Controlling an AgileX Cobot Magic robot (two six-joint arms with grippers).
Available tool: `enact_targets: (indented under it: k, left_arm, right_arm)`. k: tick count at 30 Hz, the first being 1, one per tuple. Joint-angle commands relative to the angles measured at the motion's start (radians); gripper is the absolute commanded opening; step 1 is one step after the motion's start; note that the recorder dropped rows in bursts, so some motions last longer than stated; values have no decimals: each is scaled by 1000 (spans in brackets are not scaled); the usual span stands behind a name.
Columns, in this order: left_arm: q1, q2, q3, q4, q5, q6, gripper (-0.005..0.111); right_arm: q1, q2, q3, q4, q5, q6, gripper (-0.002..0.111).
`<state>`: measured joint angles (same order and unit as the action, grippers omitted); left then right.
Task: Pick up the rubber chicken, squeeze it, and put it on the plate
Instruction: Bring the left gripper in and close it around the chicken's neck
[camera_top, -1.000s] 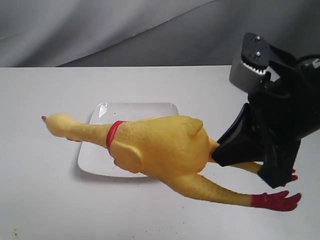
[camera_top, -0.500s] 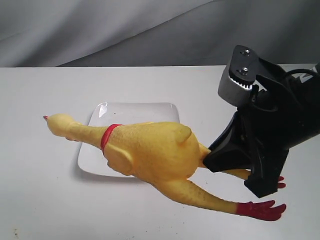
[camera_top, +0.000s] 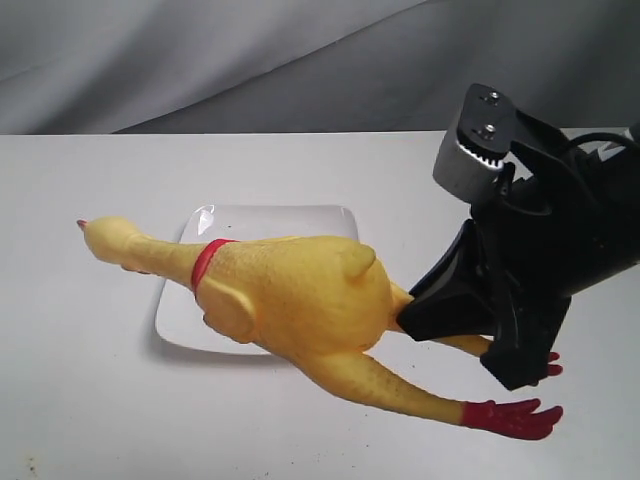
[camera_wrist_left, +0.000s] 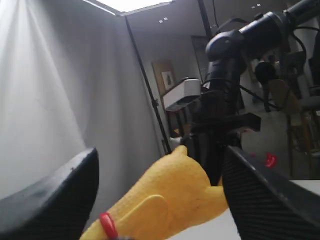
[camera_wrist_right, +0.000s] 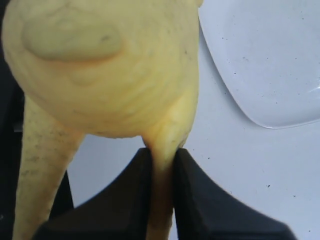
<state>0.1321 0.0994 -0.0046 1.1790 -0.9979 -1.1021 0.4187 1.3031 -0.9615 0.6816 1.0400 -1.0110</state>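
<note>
— Where's the chicken now?
— Your right fingers (camera_wrist_right: 125, 200) are clamped on one leg of the rubber chicken (camera_top: 290, 300). It hangs partly over the plate (camera_top: 270, 218), apparently clear of the worktop (camera_top: 80, 400).
— And the other arm?
— Your left fingers (camera_wrist_left: 55, 195) stand apart, empty. Pickup looks done; I can't confirm the squeeze; setting down remains.

The plate (camera_top: 270, 222) lies on the desk (camera_top: 80, 400), set in from the far edge. The chicken (camera_top: 290, 295) stretches slantwise over the plate's front right part, with its head out past the plate's left edge and its feet toward the desk's front right. The right hand (camera_top: 415, 318) is right of the body, clamped on the farther leg. The left hand (camera_wrist_left: 160, 155) is spread, with the chicken beyond its fingers and apart from both.
</note>
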Motion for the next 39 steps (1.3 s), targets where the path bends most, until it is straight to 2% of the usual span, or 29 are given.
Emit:
enact_targets:
  k: [1, 4, 7, 10, 12, 13, 14, 15, 16, 17, 18, 19, 21, 22, 24, 27, 28, 33, 35, 37, 39]
  left_arm:
    - [3, 135, -71, 20, -58, -16, 67]
    - [3, 251, -180, 94, -51, 11, 67]
    - [2, 344, -354, 390, -15, -13, 67]
    - [-73, 448, -429, 460, 3, -25, 67]
    - [-133, 508, -444, 521, 37, 40, 67]
    - [-215, 564, -444, 565, 152, 75, 67]
    - [-249, 588, -441, 565, 200, 100, 67]
    - [-336, 623, -442, 565, 307, 182, 67]
    - [-377, 632, -444, 565, 345, 228, 67]
    - [-450, 646, -444, 565, 408, 311, 67]
    - [-476, 648, -444, 565, 445, 331, 67]
    - [-532, 648, -444, 565, 538, 374, 67]
    - [-587, 648, -444, 565, 617, 452, 67]
    - [-613, 663, -444, 565, 613, 497, 67]
    - [-639, 709, -444, 506, 635, 557, 67]
    - [-644, 787, -444, 398, 630, 690, 67]
    - [-644, 811, -444, 304, 628, 776, 67]
    - [-644, 834, -444, 40, 613, 976, 67]
    - [-644, 836, -444, -12, 592, 1023, 66]
    - [-644, 836, -444, -49, 567, 1055, 60]
    - [-644, 836, -444, -55, 565, 1060, 49]
  right_arm:
    - [3, -8, -1, 44, -5, -10, 0]
    - [3, -8, -1, 44, -5, -10, 0]
    - [3, -8, -1, 44, -5, -10, 0]
    - [3, -8, -1, 50, -7, -10, 0]
    - [3, -8, -1, 68, -5, -10, 0]
    - [1, -8, -1, 94, 0, -10, 0]
    - [1, -8, -1, 113, 0, -10, 0]
    - [1, -8, -1, 146, 0, -10, 0]
    - [1, -8, -1, 157, 0, -10, 0]
    - [1, -8, -1, 167, 0, -10, 0]
    - [1, -8, -1, 167, 0, -10, 0]
    - [1, -8, -1, 167, 0, -10, 0]
    - [1, -8, -1, 175, 0, -10, 0]
    - [1, -8, -1, 179, 0, -10, 0]
    - [1, -8, -1, 183, 0, -10, 0]
    - [1, -8, -1, 185, 6, -10, 0]
    - [1, -8, -1, 185, 9, -10, 0]
    - [1, -8, -1, 185, 11, -13, 0]
    - [1, -8, -1, 189, 11, -13, 0]
    - [1, -8, -1, 193, 15, -13, 0]
    - [1, -8, -1, 194, 17, -13, 0]
